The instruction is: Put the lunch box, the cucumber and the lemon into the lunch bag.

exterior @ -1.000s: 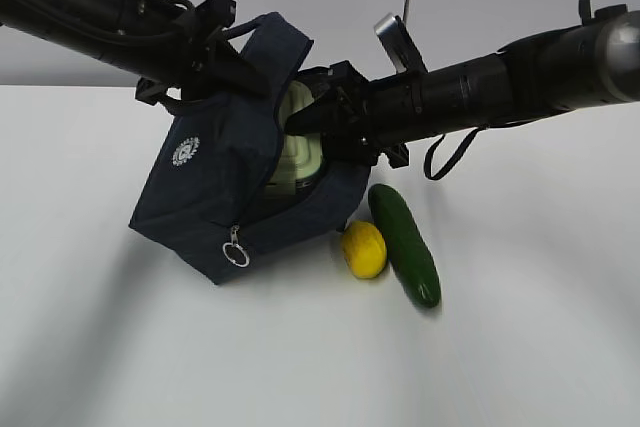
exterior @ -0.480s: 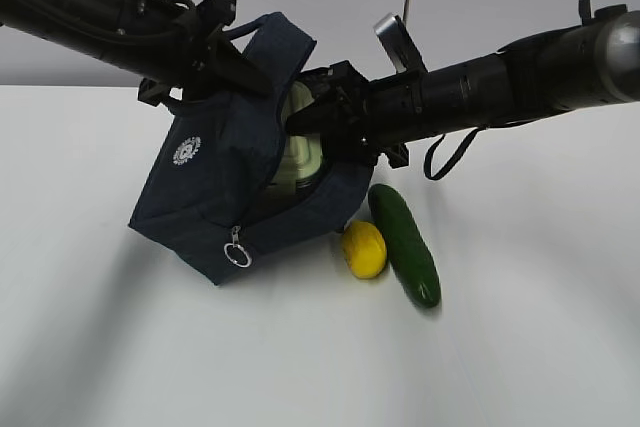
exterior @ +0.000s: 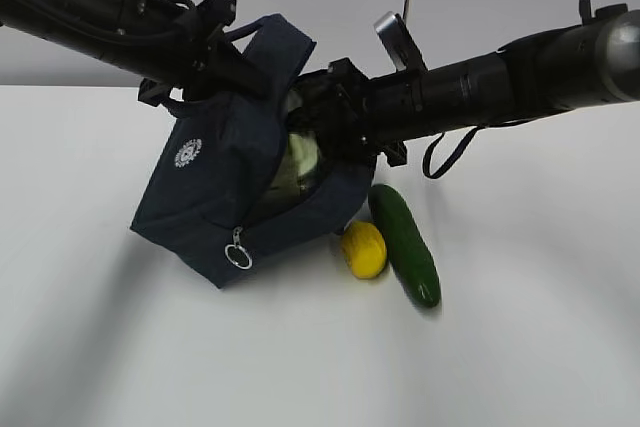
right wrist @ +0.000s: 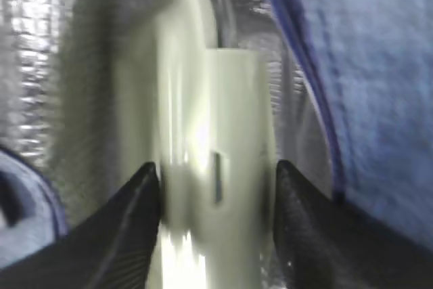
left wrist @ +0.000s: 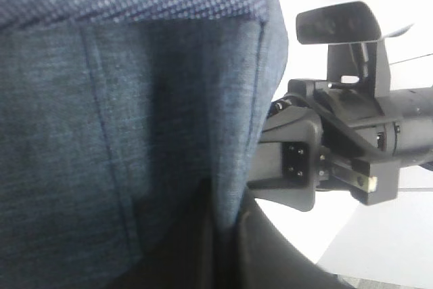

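Bag: your dark navy boxy fabric lunch bag (exterior: 215,197) sits tilted on the white table (exterior: 520,347), its mouth open toward the right arm and its silver ring pull (exterior: 237,257) hanging at the lower front edge.
Left gripper: your left gripper (exterior: 205,52) is clenched on the bag's upper fabric by the handle; in the left wrist view the navy cloth fills the left two thirds of the frame right up against the camera.
Right gripper: your right gripper (right wrist: 216,191) reaches into the bag's mouth. Its two dark fingers (right wrist: 132,214) stand on either side of the box, close against it; whether they press it or have let go you cannot tell, as the wrist view is blurred.
Lunch box: the rectangular container with the sage-green lid (right wrist: 203,133) is inside the bag, standing on edge against the silver lining.
Lemon: the small bright yellow oval lemon (exterior: 364,249) lies on the table just beside the bag's lower right corner.
Cucumber: the long dark green cucumber (exterior: 404,243) lies right of the lemon, touching or almost touching it.
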Robot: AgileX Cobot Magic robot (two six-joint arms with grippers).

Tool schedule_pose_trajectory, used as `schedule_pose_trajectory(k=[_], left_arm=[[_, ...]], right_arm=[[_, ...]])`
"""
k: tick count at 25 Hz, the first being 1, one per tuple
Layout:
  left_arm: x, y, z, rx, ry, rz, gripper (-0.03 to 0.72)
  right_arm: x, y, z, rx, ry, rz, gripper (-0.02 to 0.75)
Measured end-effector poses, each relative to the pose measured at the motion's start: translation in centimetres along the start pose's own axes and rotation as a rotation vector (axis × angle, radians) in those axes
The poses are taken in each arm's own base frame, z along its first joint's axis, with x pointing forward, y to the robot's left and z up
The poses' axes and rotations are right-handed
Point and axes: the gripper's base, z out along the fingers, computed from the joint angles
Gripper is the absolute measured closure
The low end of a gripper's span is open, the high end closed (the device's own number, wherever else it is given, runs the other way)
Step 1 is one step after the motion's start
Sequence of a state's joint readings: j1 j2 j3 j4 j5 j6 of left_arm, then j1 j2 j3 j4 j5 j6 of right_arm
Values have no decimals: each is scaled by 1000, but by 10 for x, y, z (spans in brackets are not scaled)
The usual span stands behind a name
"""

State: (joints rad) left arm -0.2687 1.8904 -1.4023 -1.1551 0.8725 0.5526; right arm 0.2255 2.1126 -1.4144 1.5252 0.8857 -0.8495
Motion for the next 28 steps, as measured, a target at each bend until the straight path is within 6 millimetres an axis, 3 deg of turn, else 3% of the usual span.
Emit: schedule_pose_trajectory(k=[14,21,28], left_arm=[[-1,3,0,-4,0,-6,701],[-5,14,-10,-19,-5,-16,701],[-7,27,-22,-56,17,-12,701]], right_arm=[[-1,12,-2,-97,35,0,345],[-17,28,-19,-209,66,-62,345],[-28,29,-34,-189,96,-146,346]])
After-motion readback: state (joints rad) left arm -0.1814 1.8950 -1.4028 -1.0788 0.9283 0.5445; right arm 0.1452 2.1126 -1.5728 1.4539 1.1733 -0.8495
